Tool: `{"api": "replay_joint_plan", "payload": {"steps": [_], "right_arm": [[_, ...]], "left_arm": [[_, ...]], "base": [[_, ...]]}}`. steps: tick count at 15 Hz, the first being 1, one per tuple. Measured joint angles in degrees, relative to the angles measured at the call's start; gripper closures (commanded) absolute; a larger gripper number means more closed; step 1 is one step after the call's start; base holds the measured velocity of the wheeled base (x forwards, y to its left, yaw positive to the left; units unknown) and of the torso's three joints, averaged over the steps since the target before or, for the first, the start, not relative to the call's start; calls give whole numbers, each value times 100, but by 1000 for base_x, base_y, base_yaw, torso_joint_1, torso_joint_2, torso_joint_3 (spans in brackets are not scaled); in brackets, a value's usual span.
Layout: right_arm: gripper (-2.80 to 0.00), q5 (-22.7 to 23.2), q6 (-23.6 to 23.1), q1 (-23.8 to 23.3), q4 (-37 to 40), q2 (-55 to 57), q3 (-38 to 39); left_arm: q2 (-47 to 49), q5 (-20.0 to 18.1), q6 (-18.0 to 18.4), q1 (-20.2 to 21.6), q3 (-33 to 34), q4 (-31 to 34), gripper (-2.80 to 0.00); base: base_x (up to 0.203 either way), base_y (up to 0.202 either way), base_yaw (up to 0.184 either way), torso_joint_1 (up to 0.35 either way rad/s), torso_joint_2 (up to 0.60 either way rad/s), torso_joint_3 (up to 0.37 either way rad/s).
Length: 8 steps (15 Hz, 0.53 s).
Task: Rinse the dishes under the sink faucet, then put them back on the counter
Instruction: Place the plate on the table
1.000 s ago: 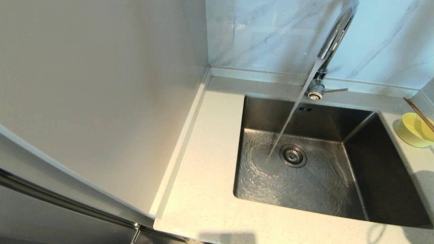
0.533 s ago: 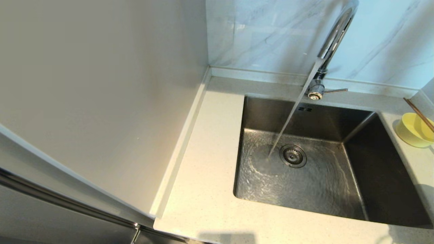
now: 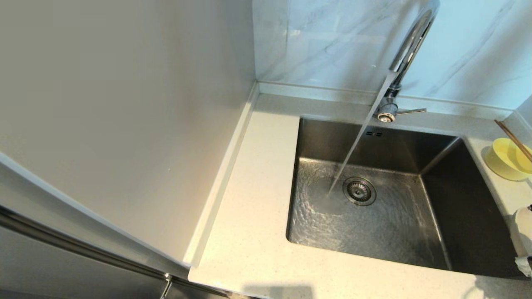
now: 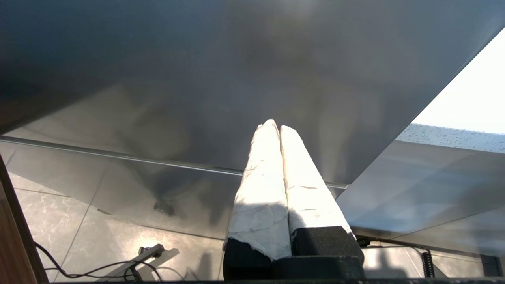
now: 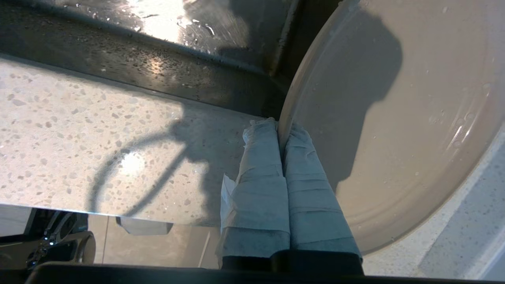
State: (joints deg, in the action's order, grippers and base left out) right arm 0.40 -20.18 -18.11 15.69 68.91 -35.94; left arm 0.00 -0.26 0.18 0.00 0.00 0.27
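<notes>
Nearest the robot, the right gripper (image 5: 281,128), its fingers wrapped in white tape, is pinched onto the rim of the large flat white round plate (image 5: 394,118), which is wet with droplets and held over the off-white speckled stone counter (image 5: 79,138) at the right front corner of the sink. In the head view only a white sliver of this shows at the right edge (image 3: 524,232). The left gripper (image 4: 275,126), also white-taped, hangs low beside a grey cabinet panel, fingers pressed together on nothing.

Farther in, the square brushed stainless-steel sink (image 3: 316,141) holds rippling water around its round strainer drain (image 3: 359,191). A stream of water (image 3: 353,149) falls from the tall chrome gooseneck faucet (image 3: 409,45) behind the basin.

At the far right, the small pale yellow round bowl (image 3: 505,160) sits on the counter with brown chopsticks (image 3: 513,139) leaning in it. No writing or brand mark can be read.
</notes>
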Motion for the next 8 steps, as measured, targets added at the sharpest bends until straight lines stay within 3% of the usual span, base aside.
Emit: {"api": "replay_joint_plan", "payload": {"steps": [8], "right_arm": [[0, -177, -63, -596, -1035, 958, -44]], "left_arm": [[0, 0, 0, 0, 0, 2, 0]], "base": [[0, 0, 0, 0, 0, 0]]}}
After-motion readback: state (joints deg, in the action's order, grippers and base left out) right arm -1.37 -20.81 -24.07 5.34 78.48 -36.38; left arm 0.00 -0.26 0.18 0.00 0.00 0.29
